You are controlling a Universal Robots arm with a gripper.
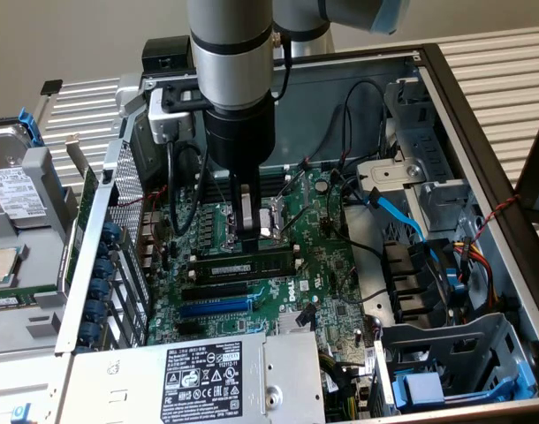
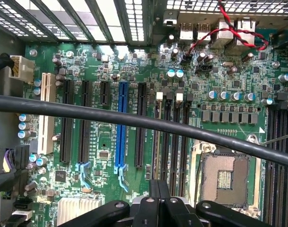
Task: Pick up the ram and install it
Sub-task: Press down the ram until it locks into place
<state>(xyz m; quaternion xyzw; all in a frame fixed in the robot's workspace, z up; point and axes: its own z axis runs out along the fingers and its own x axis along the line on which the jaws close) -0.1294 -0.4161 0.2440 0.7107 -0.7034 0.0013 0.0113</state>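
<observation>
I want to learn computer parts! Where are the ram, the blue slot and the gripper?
ram [image 1: 243, 265]: exterior view, middle of the stick.
blue slot [image 2: 121, 125]: wrist view, middle of its length.
gripper [image 1: 247, 231]: exterior view, between its fingertips.

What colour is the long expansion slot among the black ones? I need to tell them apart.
Blue. The slot shows best in the wrist view, standing between black slots.

A plain pale beige wall [image 1: 66, 40] stands behind the workspace. Ribbed silver metal slats of the bench surface [image 1: 508, 62] catch even, soft light.
</observation>
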